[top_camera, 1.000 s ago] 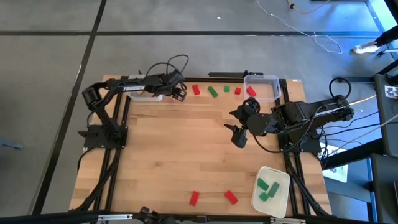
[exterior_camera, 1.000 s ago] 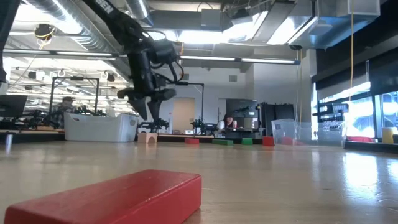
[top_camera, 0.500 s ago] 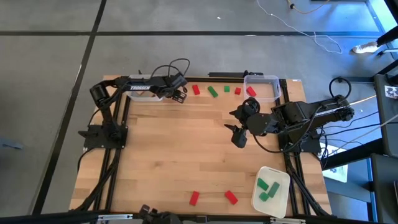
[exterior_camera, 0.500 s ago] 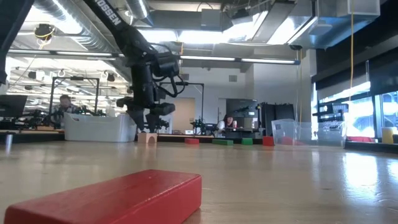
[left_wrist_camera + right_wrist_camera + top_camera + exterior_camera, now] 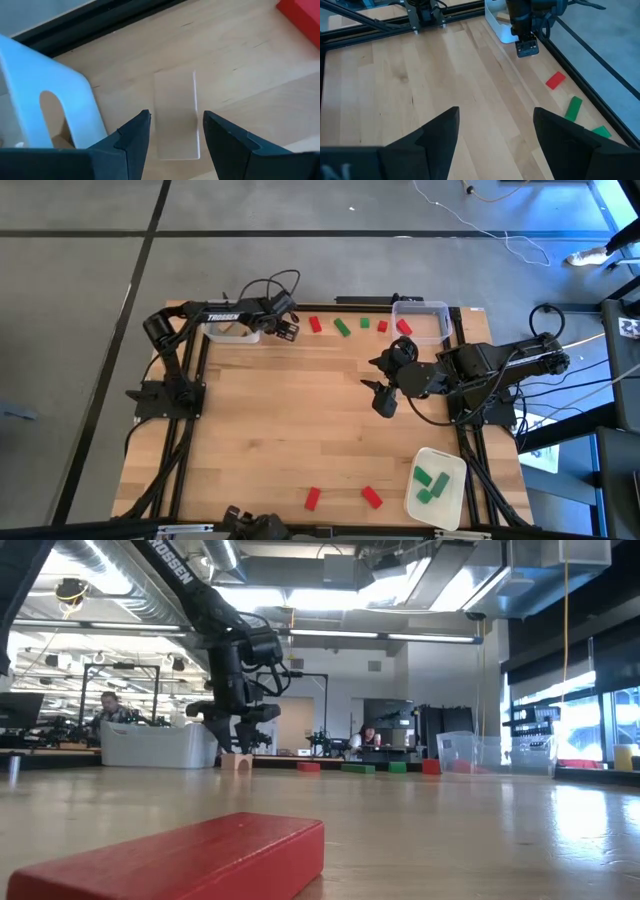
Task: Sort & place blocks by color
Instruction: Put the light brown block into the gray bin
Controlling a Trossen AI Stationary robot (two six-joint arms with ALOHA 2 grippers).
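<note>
A tan block [image 5: 175,115] lies flat on the table near its far edge, beside a white bin [image 5: 50,95]. My left gripper [image 5: 175,132] hangs open just above it, one finger on either side, touching nothing; the low view shows the left gripper [image 5: 236,738] over the tan block [image 5: 237,762]. To the right along the far edge lie a red block [image 5: 315,324], a green block [image 5: 342,327], a smaller green one [image 5: 364,324] and another red one [image 5: 382,326]. My right gripper [image 5: 384,383] waits open over the table's right half.
A clear bin [image 5: 430,308] at the far right holds a red block [image 5: 404,327]. A white tray [image 5: 448,465] at the near right holds green blocks. Two red blocks [image 5: 312,498] [image 5: 372,498] lie by the near edge. The table's middle is bare wood.
My left gripper has sunk toward the tan block beside the white bin and shifted slightly toward the table's left, staying open. My right arm has kept still.
</note>
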